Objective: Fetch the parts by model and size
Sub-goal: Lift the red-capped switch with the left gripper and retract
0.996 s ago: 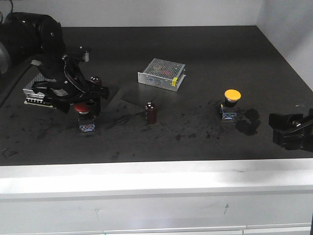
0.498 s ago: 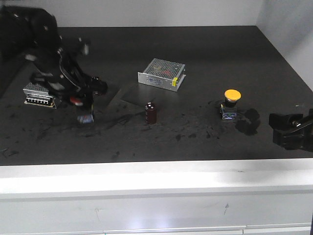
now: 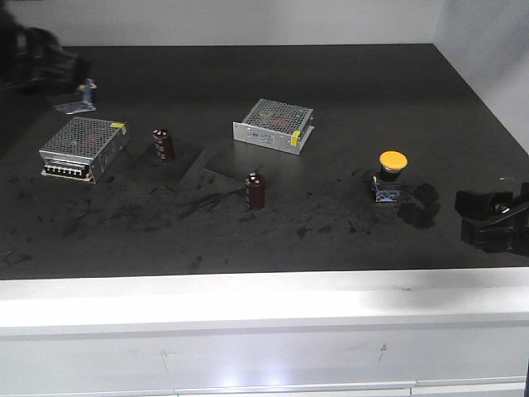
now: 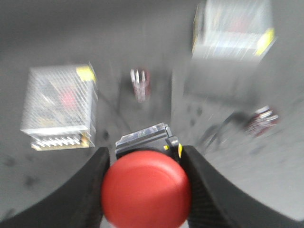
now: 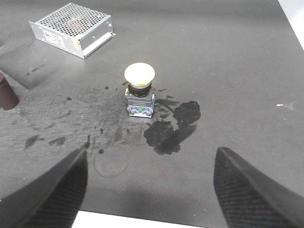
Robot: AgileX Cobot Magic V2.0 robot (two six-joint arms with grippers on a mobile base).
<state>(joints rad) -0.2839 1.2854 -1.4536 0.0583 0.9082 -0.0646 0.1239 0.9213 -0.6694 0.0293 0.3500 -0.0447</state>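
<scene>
One red switch (image 4: 146, 187) sits clamped in left gripper (image 4: 145, 151), cap wristward; yellow switch (image 5: 139, 88) upright; right gripper (image 5: 152, 156) spread.

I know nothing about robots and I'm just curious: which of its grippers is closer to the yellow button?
Right. The right gripper sits open just to the right of the yellow button. The left gripper is far off at the back left, clamped on the red button.

Matte black end effector (image 5: 149, 153), broad fingers (image 5: 52, 190)
</scene>
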